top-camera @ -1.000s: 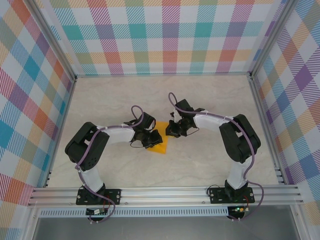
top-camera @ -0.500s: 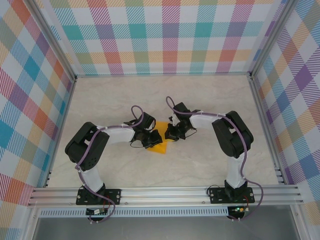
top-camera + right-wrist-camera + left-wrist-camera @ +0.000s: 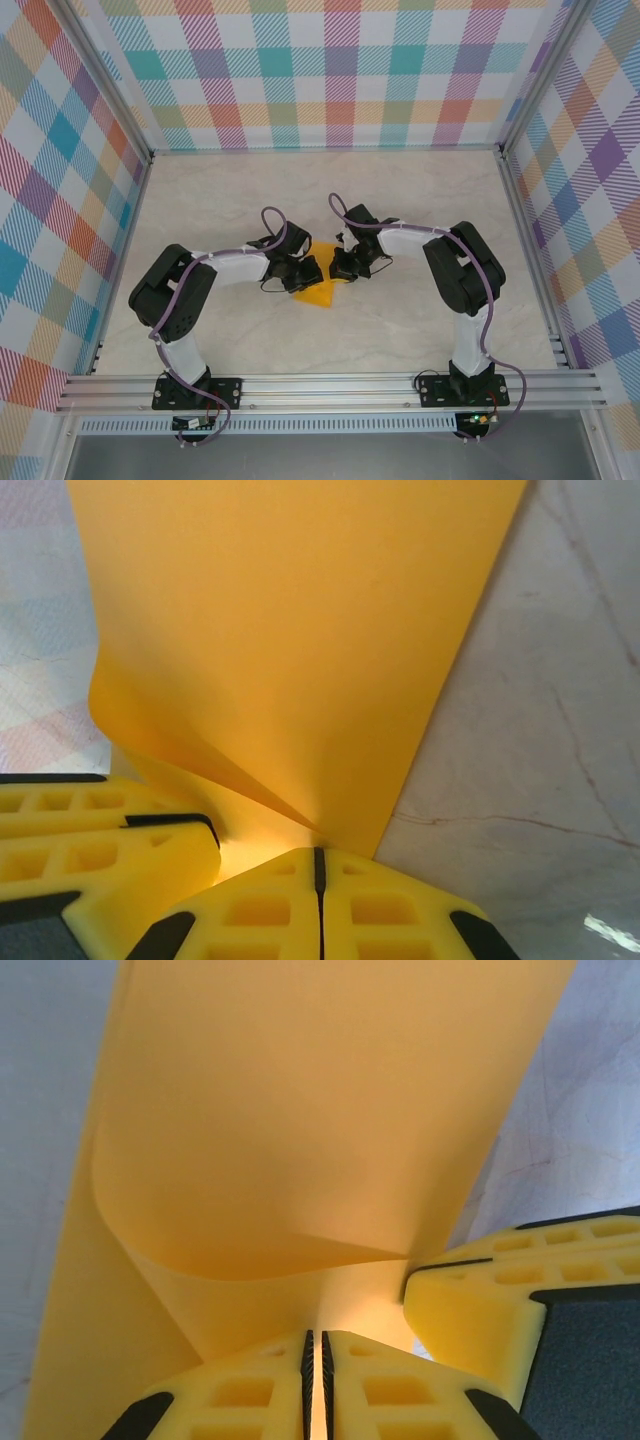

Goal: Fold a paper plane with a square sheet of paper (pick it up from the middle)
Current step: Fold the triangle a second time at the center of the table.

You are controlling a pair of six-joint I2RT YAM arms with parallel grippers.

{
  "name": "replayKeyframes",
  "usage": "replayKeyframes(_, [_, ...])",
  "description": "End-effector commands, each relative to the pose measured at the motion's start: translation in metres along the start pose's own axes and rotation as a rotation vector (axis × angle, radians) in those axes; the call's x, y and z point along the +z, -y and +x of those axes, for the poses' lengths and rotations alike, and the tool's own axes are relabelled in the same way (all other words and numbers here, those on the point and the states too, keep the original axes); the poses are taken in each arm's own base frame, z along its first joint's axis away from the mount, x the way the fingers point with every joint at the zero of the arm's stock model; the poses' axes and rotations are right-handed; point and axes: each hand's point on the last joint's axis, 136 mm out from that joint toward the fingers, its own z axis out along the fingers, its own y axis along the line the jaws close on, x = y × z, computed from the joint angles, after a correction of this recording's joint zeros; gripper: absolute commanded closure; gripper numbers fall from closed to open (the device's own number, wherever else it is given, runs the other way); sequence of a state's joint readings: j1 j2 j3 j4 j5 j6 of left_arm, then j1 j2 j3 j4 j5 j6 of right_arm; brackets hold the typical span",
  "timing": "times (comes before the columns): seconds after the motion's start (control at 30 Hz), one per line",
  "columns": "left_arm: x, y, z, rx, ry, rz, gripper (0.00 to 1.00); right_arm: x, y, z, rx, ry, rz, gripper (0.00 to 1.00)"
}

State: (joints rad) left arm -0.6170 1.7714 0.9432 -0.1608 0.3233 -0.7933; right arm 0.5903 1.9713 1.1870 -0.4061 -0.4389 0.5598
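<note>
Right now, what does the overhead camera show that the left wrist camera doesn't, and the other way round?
Overhead gives the wide scene: the left gripper and right gripper meeting at the sheet of paper, inside checked walls. The left wrist view adds close detail: its yellow fingers slightly open at the paper where it curls into a soft fold. Both share the orange paper and the pale marble table.

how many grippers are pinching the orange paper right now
1. The left gripper is slightly open at the near edge of the orange paper, coming in from the left. The right gripper is shut on the same edge right beside it, coming in from the right. None look hidden.
</note>
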Motion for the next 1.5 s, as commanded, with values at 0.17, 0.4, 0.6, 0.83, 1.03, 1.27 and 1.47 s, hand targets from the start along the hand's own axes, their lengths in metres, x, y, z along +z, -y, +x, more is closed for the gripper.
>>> replayKeyframes(0.17, [-0.003, -0.022, -0.009, -0.018, 0.031, -0.077, 0.86, 0.016, 0.039, 0.013, 0.033, -0.048, 0.147, 0.96])
replayKeyframes(0.4, [0.008, -0.027, 0.0, -0.064, -0.019, -0.055, 0.86, 0.017, 0.04, 0.012, 0.033, -0.049, 0.152, 0.96])
replayKeyframes(0.6, [0.011, -0.035, 0.004, -0.082, -0.028, -0.064, 0.87, 0.016, 0.04, 0.011, 0.035, -0.047, 0.149, 0.96])
replayKeyframes(0.83, [0.015, -0.051, 0.017, -0.107, -0.055, -0.095, 0.9, -0.018, -0.032, -0.012, -0.044, 0.038, -0.083, 0.95])
replayKeyframes(1.03, [0.015, -0.054, 0.019, -0.116, -0.061, -0.103, 0.91, -0.037, -0.045, 0.004, -0.108, 0.07, -0.084, 0.96])
replayKeyframes(1.27, [0.011, -0.056, 0.02, -0.12, -0.062, -0.117, 0.91, -0.023, -0.05, 0.041, -0.134, 0.007, -0.064, 0.96])
replayKeyframes(1.47, [0.011, -0.055, 0.02, -0.122, -0.062, -0.116, 0.92, -0.003, -0.043, 0.053, -0.141, -0.033, -0.011, 0.96])
